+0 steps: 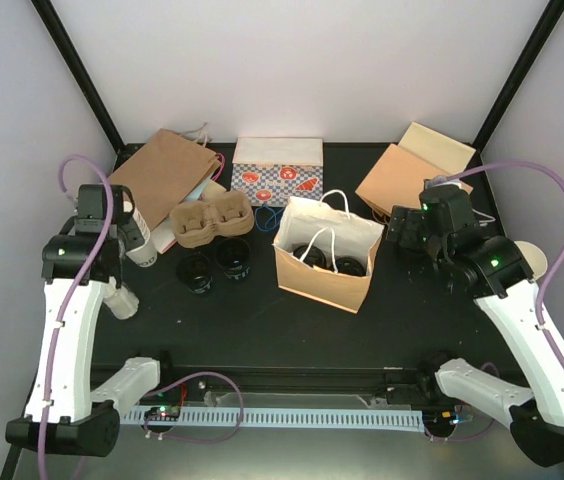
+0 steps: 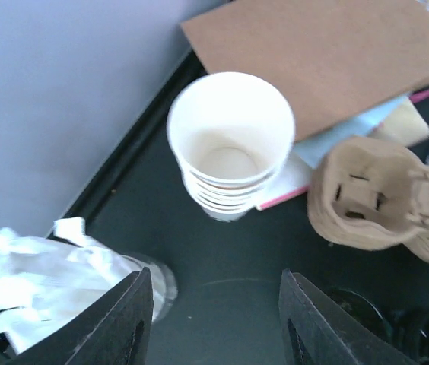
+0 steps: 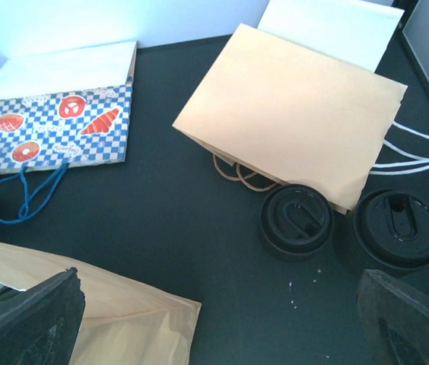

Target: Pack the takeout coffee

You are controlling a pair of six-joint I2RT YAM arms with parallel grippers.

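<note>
Two black-lidded coffee cups (image 3: 296, 220) (image 3: 397, 228) stand on the dark table by the edge of a flat tan bag (image 3: 298, 114). My right gripper (image 3: 222, 334) hangs above and just short of them, open wide and empty; in the top view it (image 1: 409, 235) sits right of the open tan paper bag (image 1: 307, 280). Black lids (image 1: 350, 265) show inside that bag. Two more black cups (image 1: 194, 270) (image 1: 232, 255) stand left of the bag. My left gripper (image 2: 218, 323) is open and empty over bare table, short of a stack of cream paper cups (image 2: 230, 144).
Brown pulp carriers (image 1: 212, 220) (image 2: 382, 194) lie behind the two left cups. A clear holder of white napkins (image 2: 47, 274) is by my left finger. A blue patterned bag (image 1: 277, 172) (image 3: 62, 114) and a flat brown bag (image 1: 162, 170) lie at the back.
</note>
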